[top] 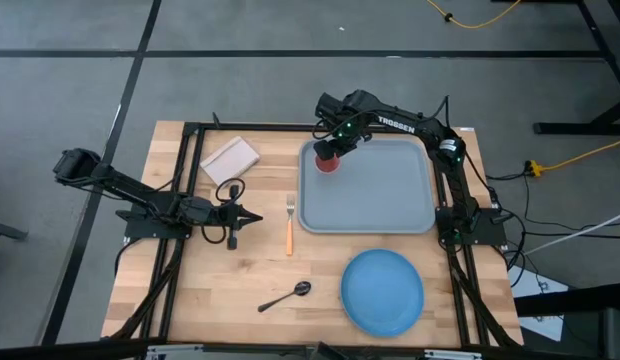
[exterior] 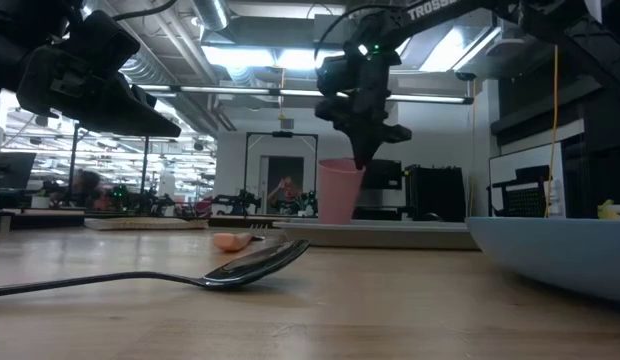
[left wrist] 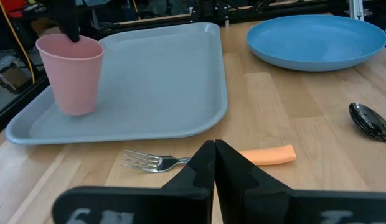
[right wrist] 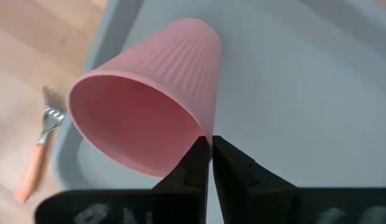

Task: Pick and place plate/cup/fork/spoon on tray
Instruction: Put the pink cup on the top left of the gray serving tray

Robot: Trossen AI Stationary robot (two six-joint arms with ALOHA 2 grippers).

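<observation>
Table [top: 220, 290] of light wood carries everything you see here. On its far right part lies the tray [top: 380, 200], flat, with the cup [top: 328, 162] standing upright in its far left corner. The plate [top: 382, 291] lies on the wood near the tray's near edge, apart from it, on the right side. You see a pale flat rectangle [top: 230, 158] on the far left part, well apart from the tray.

Your right arm reaches over the tray's far edge, and the right gripper [right wrist: 210, 149] is clenched on the cup's rim, one finger inside and one outside. The cup's base rests on the tray floor in the left wrist view.

Your left arm lies low over the left part of the table. The left gripper [left wrist: 214, 148] is closed with its fingers pressed together, holding nothing, pointing at the fork [top: 289, 224].

The fork lies just beside the tray's left edge, tines away from you. The spoon [top: 287, 295] lies left of the plate, near it, not touching.
</observation>
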